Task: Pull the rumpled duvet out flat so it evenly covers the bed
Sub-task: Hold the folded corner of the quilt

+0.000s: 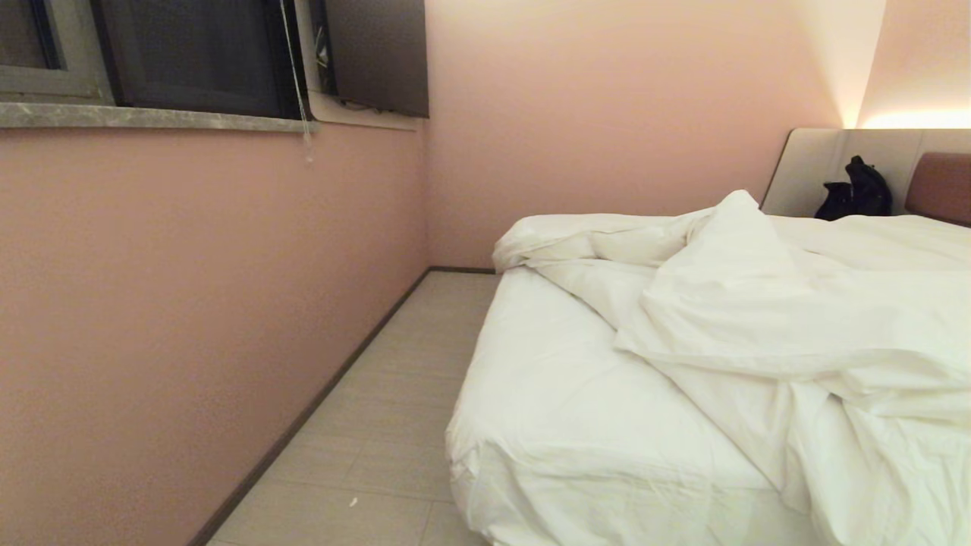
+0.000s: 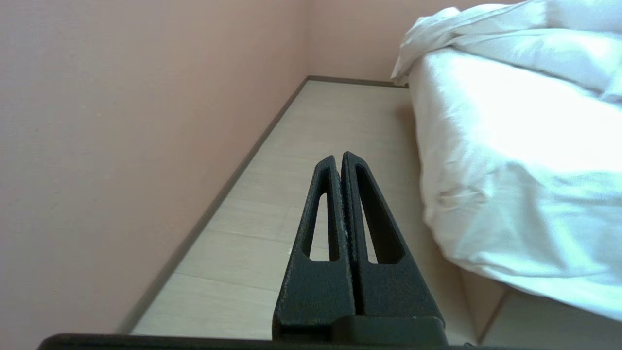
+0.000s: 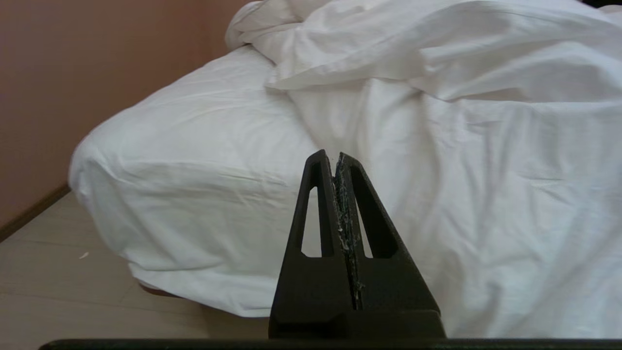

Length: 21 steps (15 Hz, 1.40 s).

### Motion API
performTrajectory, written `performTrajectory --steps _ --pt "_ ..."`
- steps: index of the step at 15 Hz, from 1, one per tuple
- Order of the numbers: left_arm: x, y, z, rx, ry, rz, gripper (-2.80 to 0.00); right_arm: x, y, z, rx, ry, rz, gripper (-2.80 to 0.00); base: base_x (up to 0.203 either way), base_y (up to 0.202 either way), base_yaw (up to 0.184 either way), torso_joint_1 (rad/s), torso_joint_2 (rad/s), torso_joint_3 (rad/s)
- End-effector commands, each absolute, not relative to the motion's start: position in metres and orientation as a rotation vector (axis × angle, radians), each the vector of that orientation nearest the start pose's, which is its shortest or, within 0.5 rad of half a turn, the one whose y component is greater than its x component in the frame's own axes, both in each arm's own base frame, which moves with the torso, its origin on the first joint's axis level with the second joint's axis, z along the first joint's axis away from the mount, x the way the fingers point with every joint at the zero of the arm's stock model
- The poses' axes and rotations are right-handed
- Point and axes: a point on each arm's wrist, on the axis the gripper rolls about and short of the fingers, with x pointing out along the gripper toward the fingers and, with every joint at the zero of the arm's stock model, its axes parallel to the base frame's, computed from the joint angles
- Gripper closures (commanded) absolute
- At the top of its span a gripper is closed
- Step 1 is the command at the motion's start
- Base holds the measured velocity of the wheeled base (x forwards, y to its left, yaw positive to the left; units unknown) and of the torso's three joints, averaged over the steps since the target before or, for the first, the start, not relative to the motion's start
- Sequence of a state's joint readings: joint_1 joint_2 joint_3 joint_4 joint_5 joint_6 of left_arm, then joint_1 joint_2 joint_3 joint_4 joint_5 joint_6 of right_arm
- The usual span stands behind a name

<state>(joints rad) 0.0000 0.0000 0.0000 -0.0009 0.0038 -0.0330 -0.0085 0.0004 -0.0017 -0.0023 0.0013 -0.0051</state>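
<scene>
The white duvet [image 1: 766, 303] lies rumpled and folded back across the bed [image 1: 546, 394], leaving the near left corner of the sheeted mattress bare. The same duvet [image 3: 437, 58] rises in a heap in the right wrist view, and its far bunched end [image 2: 437, 24] shows in the left wrist view. My left gripper [image 2: 338, 156] is shut on nothing and hangs over the floor beside the bed's corner. My right gripper [image 3: 330, 155] is shut too, empty, and points at the bed's foot end, apart from the fabric. Neither arm shows in the head view.
A pink wall [image 1: 190, 318] runs close along the bed's left side, with a narrow strip of pale tiled floor [image 1: 379, 425] between. A window sill [image 1: 152, 115] sits high on that wall. A black bag [image 1: 856, 191] rests by the grey headboard surround [image 1: 815, 163].
</scene>
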Motion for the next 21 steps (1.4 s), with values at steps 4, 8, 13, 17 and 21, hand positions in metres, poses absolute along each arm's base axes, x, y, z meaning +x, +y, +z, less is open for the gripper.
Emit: performTrajectory --steps 4,8,13,17,21 --pt "-0.0228 0.0001 0.0756 -0.034 -0.002 0.005 0.00 -0.0229 0.0002 0.0762 -0.006 -0.005 -0.007 0.00 0.000 -0.195 -0.001 0.004 0.00 0.004" --pt "-0.0228 0.0001 0.0756 -0.034 -0.002 0.005 0.00 -0.0229 0.0002 0.0762 -0.005 -0.005 -0.008 0.00 0.000 -0.194 -0.001 0.003 0.00 0.004" --pt "-0.0228 0.0001 0.0756 -0.035 -0.002 0.005 0.00 -0.0229 0.0002 0.0762 -0.006 -0.005 -0.007 0.00 0.000 -0.194 0.001 0.002 0.00 0.005" --pt "-0.0228 0.0001 0.0756 -0.035 -0.002 0.005 0.00 -0.0229 0.0002 0.0762 -0.005 -0.005 -0.008 0.00 0.000 -0.194 0.000 0.000 0.00 0.004" --pt "-0.0228 0.0001 0.0756 -0.035 -0.002 0.005 0.00 -0.0229 0.0002 0.0762 -0.005 -0.005 -0.006 0.00 0.000 -0.192 -0.001 0.000 0.00 0.001"
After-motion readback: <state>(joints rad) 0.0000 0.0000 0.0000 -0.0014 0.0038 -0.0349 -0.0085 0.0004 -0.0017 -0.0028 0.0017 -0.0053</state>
